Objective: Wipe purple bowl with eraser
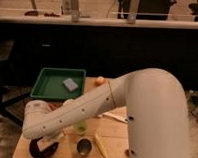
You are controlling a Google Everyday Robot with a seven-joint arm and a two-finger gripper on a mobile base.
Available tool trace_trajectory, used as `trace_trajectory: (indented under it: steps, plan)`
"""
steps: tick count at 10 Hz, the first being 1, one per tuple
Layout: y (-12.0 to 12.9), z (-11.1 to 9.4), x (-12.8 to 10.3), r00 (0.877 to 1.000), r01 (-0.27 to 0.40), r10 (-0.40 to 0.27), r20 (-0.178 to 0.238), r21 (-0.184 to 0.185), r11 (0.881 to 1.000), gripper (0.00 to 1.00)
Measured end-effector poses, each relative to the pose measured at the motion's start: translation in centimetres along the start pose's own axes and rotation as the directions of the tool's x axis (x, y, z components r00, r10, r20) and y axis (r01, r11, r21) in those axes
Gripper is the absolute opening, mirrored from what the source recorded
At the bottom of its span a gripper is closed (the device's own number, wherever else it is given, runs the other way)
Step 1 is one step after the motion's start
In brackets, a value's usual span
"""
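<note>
Wiping well means keeping the eraser pressed flat inside the purple bowl (pixel 42 149), at the bench's (pixel 117 139) front left corner. The gripper (pixel 45 139) hangs over it, fingers together; the eraser itself is hidden. A metal cup (pixel 84 146) stands near, the green tray (pixel 47 85) behind.

No readable text or labels anywhere.

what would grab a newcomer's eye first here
The big white robot arm sweeps across the wooden table, its gripper shut, low at the front left over the round dark purple bowl. Behind sits a green tray holding a grey-blue square sponge.
</note>
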Motion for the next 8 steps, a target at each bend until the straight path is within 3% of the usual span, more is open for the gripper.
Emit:
trace_trajectory:
  steps: [4, 8]
  plan:
    - [-0.5, 0.2, -1.4, 1.000, -0.002, 0.002, -0.012, -0.008, 1.000, 0.00]
    - [-1.6, -0.3, -2.2, 1.000, 0.016, -0.016, -0.007, 0.009, 1.000, 0.00]
